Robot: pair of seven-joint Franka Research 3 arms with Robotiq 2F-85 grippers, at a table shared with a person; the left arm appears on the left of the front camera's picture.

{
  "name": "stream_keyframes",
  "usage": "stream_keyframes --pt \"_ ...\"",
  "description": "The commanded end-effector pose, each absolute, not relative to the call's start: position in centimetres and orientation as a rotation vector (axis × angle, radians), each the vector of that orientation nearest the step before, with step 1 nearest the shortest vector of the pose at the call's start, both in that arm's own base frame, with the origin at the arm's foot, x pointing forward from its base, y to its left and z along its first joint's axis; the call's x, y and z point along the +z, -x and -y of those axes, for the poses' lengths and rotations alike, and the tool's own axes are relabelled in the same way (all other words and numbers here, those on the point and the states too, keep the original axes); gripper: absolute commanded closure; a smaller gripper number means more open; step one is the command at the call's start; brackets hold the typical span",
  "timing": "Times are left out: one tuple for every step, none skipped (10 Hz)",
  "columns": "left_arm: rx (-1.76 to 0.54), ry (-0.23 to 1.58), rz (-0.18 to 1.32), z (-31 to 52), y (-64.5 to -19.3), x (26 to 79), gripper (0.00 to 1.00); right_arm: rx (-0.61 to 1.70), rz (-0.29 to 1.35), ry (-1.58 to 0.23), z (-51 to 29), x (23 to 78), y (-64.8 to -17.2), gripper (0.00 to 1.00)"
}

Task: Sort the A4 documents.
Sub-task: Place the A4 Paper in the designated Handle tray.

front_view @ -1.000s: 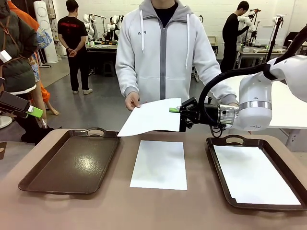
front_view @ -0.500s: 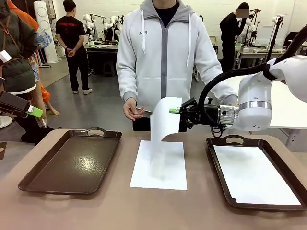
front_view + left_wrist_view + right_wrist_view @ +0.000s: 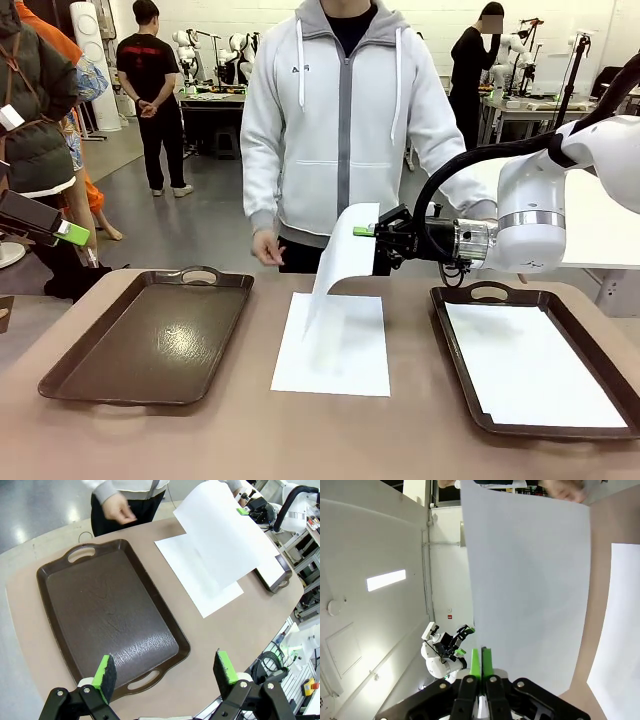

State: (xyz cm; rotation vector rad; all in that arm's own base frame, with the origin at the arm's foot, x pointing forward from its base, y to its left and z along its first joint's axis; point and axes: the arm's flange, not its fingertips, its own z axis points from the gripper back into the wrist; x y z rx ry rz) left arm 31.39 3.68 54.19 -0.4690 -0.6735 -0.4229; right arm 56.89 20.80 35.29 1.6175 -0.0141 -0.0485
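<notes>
While your right gripper (image 3: 362, 231) clamps a thin white paper sheet (image 3: 337, 258) drooping beneath its jaws, your left gripper (image 3: 167, 671) stands open-jawed.

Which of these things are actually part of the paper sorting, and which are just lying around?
Part of the job: pinched sheet in the right gripper, flat sheet on the table, third sheet in the right tray, empty left tray.
Just around: bystanders in the background, white table at far right.
</notes>
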Motion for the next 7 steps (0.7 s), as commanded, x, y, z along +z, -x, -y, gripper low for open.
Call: stream_keyframes --pt "-0.436 0.488 0.677 -3.8 -31.4 54.1 0.0 -0.061 0.019 -1.614 -21.2 35.1 -56.8 1.0" --pt "-0.436 0.488 0.677 -3.8 -31.4 54.1 0.0 -0.061 0.019 -1.614 -21.2 35.1 -56.8 1.0" --pt "-0.436 0.488 0.677 -3.8 -31.4 54.1 0.0 -0.061 0.019 -1.614 -21.2 35.1 -56.8 1.0" --pt "-0.436 0.488 0.677 -3.8 -31.4 54.1 0.0 -0.061 0.019 -1.614 -21.2 35.1 -56.8 1.0" --pt "-0.436 0.488 0.677 -3.8 -31.4 54.1 0.0 -0.048 0.014 -1.618 -20.8 35.3 -56.9 0.99" --pt "-0.436 0.488 0.677 -3.8 -31.4 54.1 0.0 0.025 0.08 -1.558 -19.0 36.1 -55.2 0.99" --pt "-0.436 0.488 0.677 -3.8 -31.4 54.1 0.0 0.059 0.103 -1.474 -16.8 36.8 -54.3 0.99"
